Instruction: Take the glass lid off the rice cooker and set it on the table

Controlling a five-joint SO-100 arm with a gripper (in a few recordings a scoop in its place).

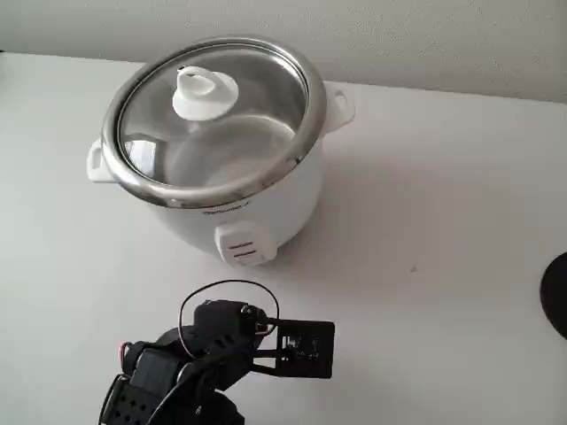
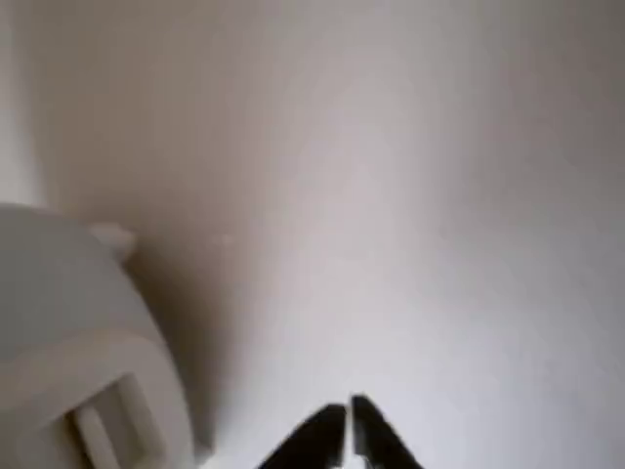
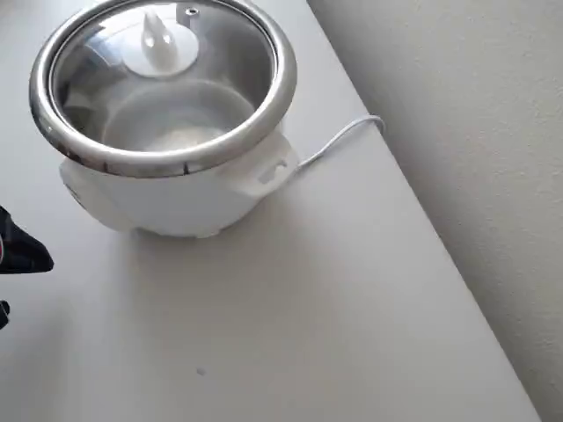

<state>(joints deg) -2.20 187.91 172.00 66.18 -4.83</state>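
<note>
1. One rice cooker (image 1: 232, 190) standing upright on the white table (image 1: 443, 221), toward the left in the fixed view; one glass lid (image 1: 213, 115) seated on its steel rim, white knob (image 1: 205, 91) at the centre.
2. One black arm (image 1: 177, 372) at the near edge of the overhead view, just in front of the cooker's switch panel (image 1: 242, 243), apart from it and not touching lid or cooker.
3. In the wrist view, black jaws at the bottom edge, gripper (image 2: 348, 420), tips pressed together with nothing between them, over bare table; cooker's white wall and switch panel at lower left.
4. Seen in the fixed view but not overhead: one white cord (image 3: 339, 141) running from the cooker's far right side to the table edge by the wall (image 3: 457, 132); also a small steam hole (image 3: 188, 12) in the lid near the knob.
5. Seen from overhead but not in the fixed view: two white side handles, one left (image 1: 95, 159), one far right (image 1: 339, 104), and one dark round object (image 1: 556, 297) at the right edge of the table, well apart from the cooker.
</note>
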